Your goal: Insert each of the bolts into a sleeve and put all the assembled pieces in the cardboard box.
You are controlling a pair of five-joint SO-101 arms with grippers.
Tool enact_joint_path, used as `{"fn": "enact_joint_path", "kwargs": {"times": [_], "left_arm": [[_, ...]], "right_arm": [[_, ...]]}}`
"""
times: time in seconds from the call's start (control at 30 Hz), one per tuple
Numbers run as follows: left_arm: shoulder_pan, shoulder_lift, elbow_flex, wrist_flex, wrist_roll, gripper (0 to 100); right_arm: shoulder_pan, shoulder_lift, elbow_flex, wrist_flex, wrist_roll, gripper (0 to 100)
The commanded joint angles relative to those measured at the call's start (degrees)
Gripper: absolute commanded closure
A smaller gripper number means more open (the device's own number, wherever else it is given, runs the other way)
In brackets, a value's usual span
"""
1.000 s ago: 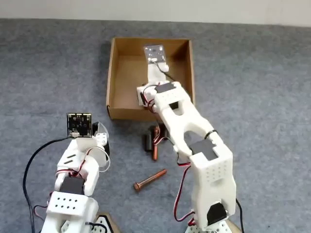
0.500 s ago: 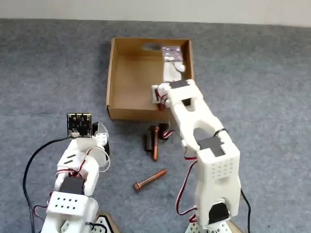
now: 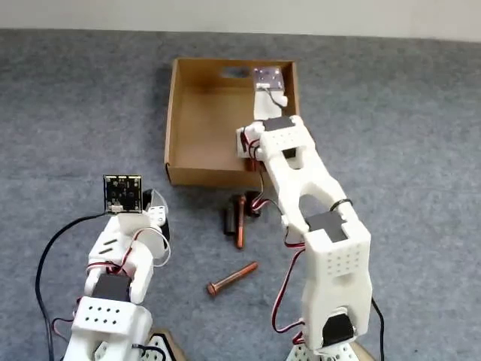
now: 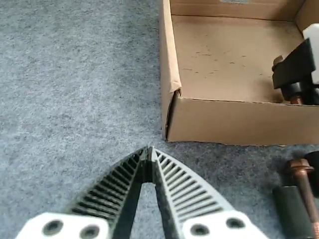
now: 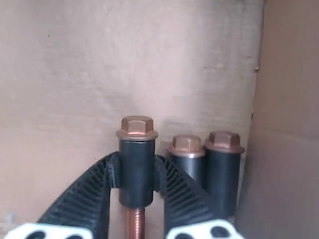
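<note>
Swung right into the box (image 3: 170, 120) corner, right claw (image 5: 137, 172) grips a sleeved bolt (image 5: 136, 149) beside two pieces (image 5: 222, 169) lying on the box floor; left claw (image 4: 148, 155) rests closed.

Bolt (image 5: 137, 127) shank cut off at right wrist view's edge.

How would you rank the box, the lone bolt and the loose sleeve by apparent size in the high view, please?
1. Box
2. Lone bolt
3. Loose sleeve, shorter than the bolt
All sit at similar depth, so the order seems safe.
</note>
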Motion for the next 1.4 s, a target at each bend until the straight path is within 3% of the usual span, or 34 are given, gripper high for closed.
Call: {"fn": "enact_joint_path", "kwargs": {"times": [0.0, 0.13, 0.4, 0.77, 0.93, 1.13, 1.37], "left_arm": [[-0.4, -0.7, 1.3, -1.1, -0.5, 98], [-0.4, -0.7, 1.3, -1.1, -0.5, 98], [-0.4, -0.7, 1.3, -1.1, -0.5, 98], [-0.4, -0.7, 1.3, -1.1, -0.5, 98], [-0.4, -0.7, 1.3, -1.1, -0.5, 98], [-0.4, -0.7, 1.3, -1.1, -0.5, 98], [-0.1, -0.7, 1.3, -1.1, -4.7, 98]], "right_arm": [[-0.1, -0.8, -3.5, 4.0, -0.3, 97.1], [-0.2, -0.9, -3.5, 7.5, -0.3, 86.1], [0.1, -1.5, -10.9, 12.6, -0.3, 85.3], [-1.5, -1.3, -41.6, 45.1, -0.3, 85.3], [-3.6, -1.5, -49.8, 51.3, -0.3, 85.3], [-5.8, -3.3, -46.1, 51.4, -0.5, 85.3], [-13.0, -22.9, -20.1, 50.0, -0.2, 85.3]]}}
